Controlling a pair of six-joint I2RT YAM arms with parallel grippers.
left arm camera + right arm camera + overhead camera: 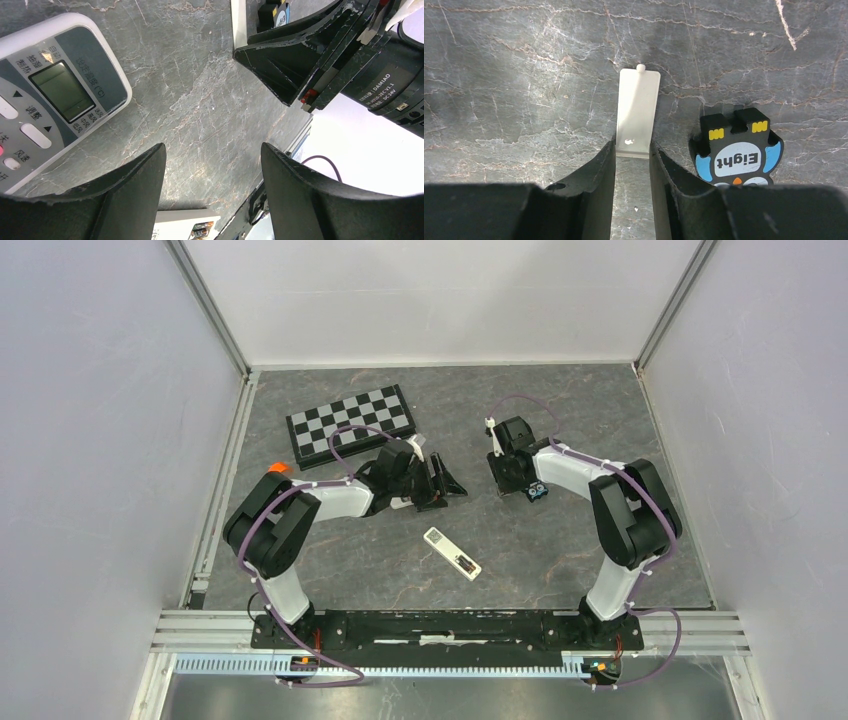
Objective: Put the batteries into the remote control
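The slim white remote control (452,553) lies back-up in the middle of the table, with dark batteries (464,562) sitting in its recess. Its end and the cells (204,231) show at the bottom of the left wrist view. My left gripper (440,484) is open and empty (212,150) above the bare table, behind the remote. My right gripper (497,452) is shut (632,147) on the near end of a thin white battery cover (639,107), pinched between both fingertips just over the table.
A wider grey-white remote with a screen (50,100) lies to the left of my left gripper. A black-and-blue "Eight" gadget (736,150) sits beside my right fingers (537,492). A chessboard (350,425) lies at the back left, an orange object (277,468) near it.
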